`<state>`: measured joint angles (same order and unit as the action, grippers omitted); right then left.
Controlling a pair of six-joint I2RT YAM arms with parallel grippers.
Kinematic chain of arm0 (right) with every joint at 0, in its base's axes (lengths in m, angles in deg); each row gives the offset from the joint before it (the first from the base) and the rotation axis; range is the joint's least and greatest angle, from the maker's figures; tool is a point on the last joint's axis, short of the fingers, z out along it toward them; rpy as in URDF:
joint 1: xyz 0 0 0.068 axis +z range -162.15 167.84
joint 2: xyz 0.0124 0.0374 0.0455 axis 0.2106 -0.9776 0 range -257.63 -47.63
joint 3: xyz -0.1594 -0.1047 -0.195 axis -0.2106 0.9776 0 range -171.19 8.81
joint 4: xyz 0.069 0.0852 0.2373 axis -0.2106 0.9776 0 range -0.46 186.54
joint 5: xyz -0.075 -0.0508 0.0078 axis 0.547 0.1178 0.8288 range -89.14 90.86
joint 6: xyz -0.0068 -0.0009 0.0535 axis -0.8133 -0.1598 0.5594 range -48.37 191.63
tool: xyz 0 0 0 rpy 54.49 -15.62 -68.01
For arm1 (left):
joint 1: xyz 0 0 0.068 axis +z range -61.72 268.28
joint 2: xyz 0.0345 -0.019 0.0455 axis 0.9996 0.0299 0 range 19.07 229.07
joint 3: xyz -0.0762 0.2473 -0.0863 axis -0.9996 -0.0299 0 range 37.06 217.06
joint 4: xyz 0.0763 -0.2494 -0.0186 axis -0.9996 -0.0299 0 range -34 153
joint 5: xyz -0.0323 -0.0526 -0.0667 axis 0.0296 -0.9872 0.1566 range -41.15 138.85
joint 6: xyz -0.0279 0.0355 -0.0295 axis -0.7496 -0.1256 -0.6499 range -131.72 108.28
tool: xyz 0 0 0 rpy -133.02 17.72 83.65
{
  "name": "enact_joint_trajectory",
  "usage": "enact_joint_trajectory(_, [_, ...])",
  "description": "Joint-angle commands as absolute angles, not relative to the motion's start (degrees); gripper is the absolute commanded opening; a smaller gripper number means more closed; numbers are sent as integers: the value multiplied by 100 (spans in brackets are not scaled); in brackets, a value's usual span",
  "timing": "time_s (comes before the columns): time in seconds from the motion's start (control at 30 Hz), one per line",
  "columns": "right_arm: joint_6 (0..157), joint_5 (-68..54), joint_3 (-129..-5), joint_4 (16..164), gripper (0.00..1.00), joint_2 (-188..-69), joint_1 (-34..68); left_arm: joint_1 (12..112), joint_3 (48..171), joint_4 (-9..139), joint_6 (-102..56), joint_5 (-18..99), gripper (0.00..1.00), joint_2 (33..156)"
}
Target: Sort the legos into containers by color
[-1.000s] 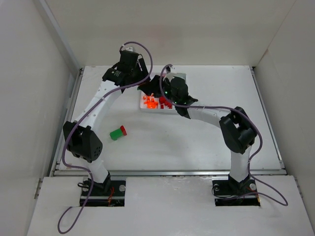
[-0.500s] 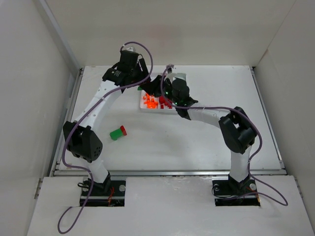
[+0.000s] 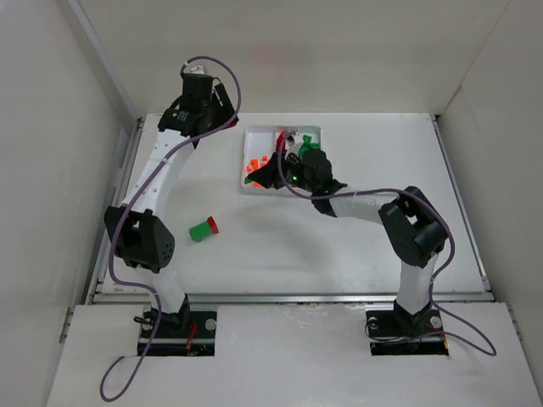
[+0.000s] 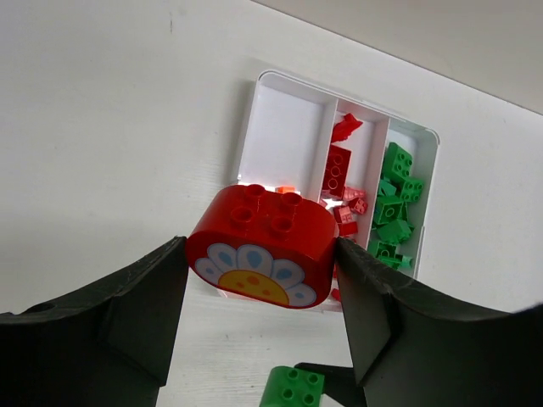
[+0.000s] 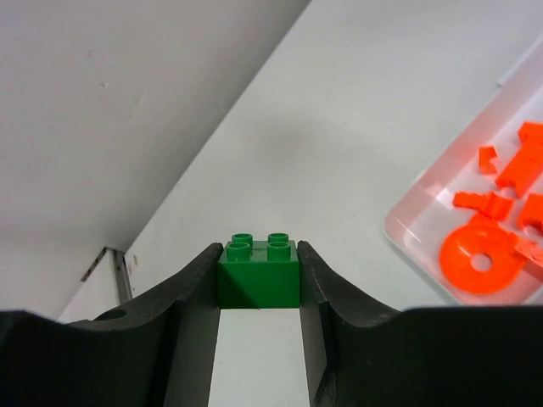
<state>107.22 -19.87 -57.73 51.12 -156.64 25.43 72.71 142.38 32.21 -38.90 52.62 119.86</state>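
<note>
Left pincer [image 4: 259, 263], right pincer [image 5: 259, 273]: each laden.

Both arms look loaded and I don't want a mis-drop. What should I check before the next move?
1. Left gripper clamps the red flower brick between both fingers: ok.
2. Right gripper clamps the green brick: ok.
3. Tray colours unmixed where visible, red bricks in the middle compartment, green bricks in the right one: ok.
4. Flower brick fits the narrow middle compartment: cannot tell.
5. No strays outside the tray: not ok, a green-and-red piece lies on the table.
</note>
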Motion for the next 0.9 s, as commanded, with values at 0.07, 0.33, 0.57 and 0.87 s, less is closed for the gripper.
enact_joint_trajectory(0.07, [10582,-2304,-5431,4867,0,-14995,2160,7202,14210,3453,-3765,5211,0,11944])
enact_joint_trajectory(0.33, [9574,-565,-6060,7737,0,-15001,1132,7202,13594,3698,-3256,4746,0,11760])
enact_joint_trajectory(0.57, [9379,-916,-6580,8356,5,-15687,683,6895,13427,3751,-2807,4614,0,11821])
enact_joint_trajectory(0.87, [9149,-1171,-7135,8478,100,-16119,631,6465,13374,4103,-2245,3963,0,12128])
